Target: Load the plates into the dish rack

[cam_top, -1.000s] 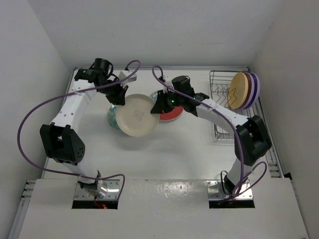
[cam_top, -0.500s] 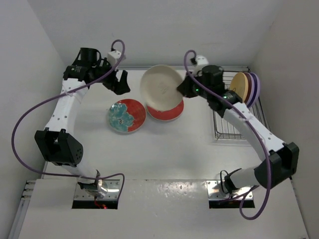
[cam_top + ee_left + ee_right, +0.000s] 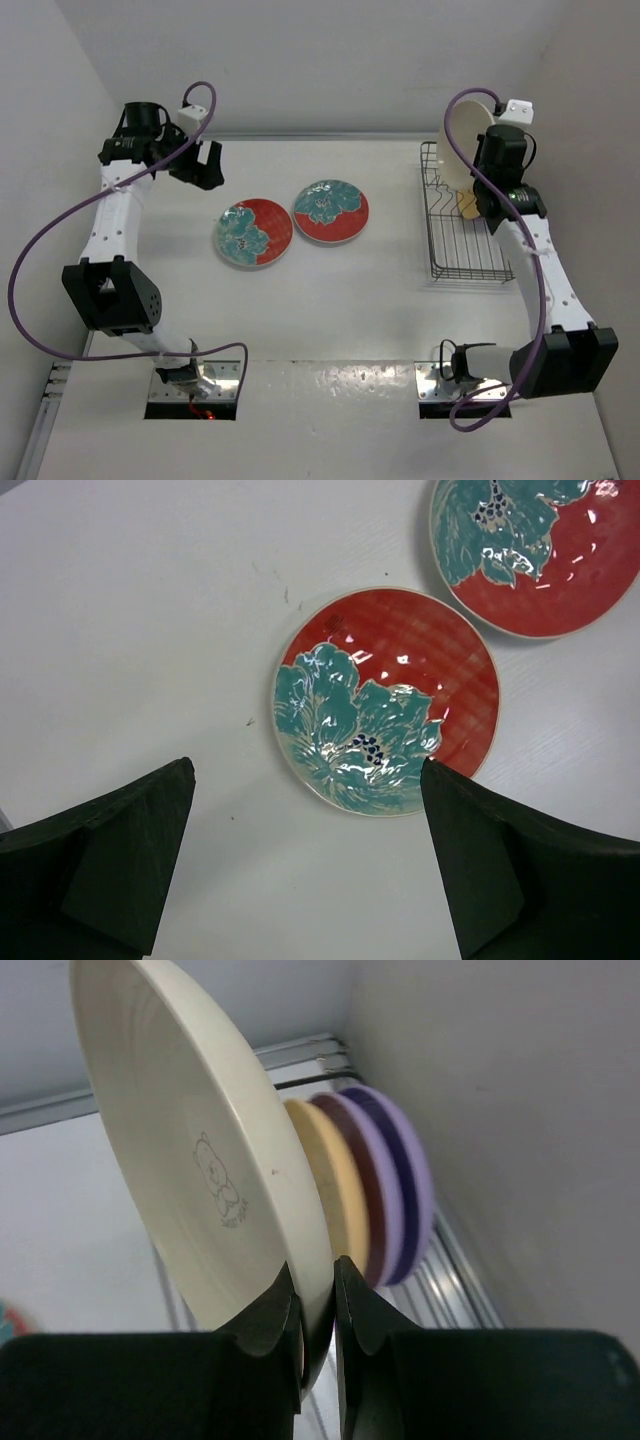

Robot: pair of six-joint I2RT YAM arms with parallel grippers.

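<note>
Right end effector: black fingers pinched narrow on the lower rim of the cream plate. It holds the plate on edge, tilted, up over the far end of the silver wire rack. The plate is round, shallow and glossy, with a small bear print on the face toward the wrist cam.

Just behind it: yellow plate, then two lavender plates, all on edge, close-packed.

Left end effector: wide, holding nothing, above the white bench at back left.

Two red plates with embossed teal flowers lie flat mid-bench, side by side with a small gap between them.
</note>
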